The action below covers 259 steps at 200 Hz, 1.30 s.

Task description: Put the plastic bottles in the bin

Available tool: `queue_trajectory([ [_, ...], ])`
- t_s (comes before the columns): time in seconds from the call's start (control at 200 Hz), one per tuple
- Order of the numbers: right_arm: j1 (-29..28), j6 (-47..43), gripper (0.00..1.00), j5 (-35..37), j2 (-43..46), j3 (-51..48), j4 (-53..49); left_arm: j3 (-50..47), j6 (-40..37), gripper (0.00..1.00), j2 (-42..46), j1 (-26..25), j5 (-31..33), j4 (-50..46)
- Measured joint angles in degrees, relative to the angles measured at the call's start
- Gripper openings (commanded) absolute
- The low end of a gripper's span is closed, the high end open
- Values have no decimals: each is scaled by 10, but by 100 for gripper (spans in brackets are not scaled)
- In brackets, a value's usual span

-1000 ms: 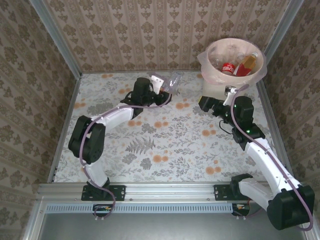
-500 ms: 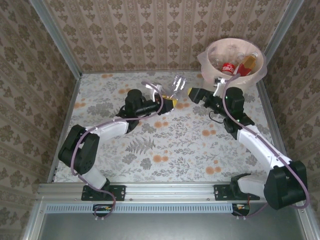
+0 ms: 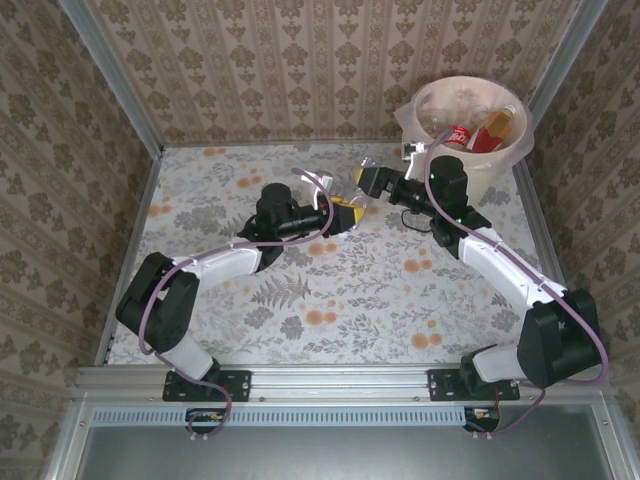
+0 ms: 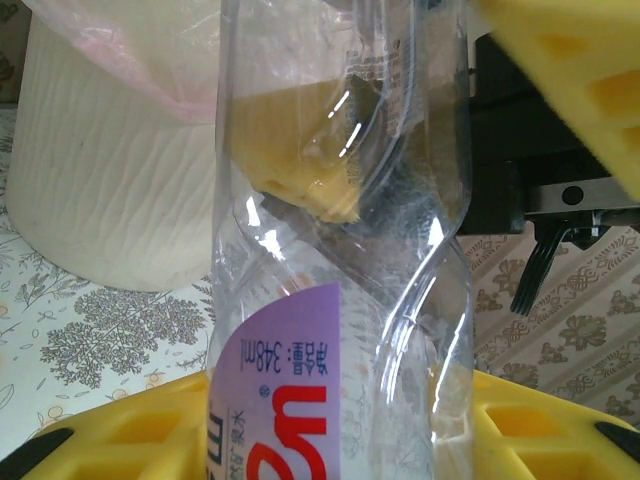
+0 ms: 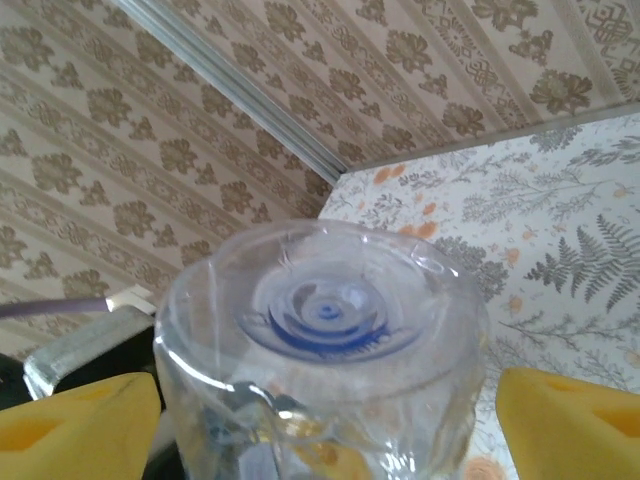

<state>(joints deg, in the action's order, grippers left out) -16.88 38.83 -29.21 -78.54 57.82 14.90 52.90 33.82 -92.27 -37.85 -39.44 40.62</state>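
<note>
Clear bottle (image 4: 340,300): crushed, purple-labelled, held off the table at 8 o'clock from the bin (image 3: 415,140).
Left gripper (image 3: 345,208): clamped on the labelled end, a yellow pad pressed on each side.
Right gripper (image 5: 320,420): jaws wide, pads at 9 and 3 o'clock of the bottle's free end, neither touching.
Long axis: laid from the left jaws at 7 o'clock toward the right jaws at 1 o'clock in the top view.
Nearer the bin: right arm, so a handover is judged likely.
</note>
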Motion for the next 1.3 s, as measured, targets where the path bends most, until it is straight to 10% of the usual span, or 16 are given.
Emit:
queue_trajectory([
  [0.31,-2,-4,58,-17,-18,20,-33,12,-4,45,0,-4,5,-26],
  [0.56,-3,-31,44,-9,-19,56,-101,28,-21,71,0,-8,13,-58],
  [0.915,5,-124,43,45,-24,177,-222,38,-61,95,80,-6,97,-145],
  [1.295,79,-226,44,144,-96,445,-341,23,-126,100,221,9,267,-246],
])
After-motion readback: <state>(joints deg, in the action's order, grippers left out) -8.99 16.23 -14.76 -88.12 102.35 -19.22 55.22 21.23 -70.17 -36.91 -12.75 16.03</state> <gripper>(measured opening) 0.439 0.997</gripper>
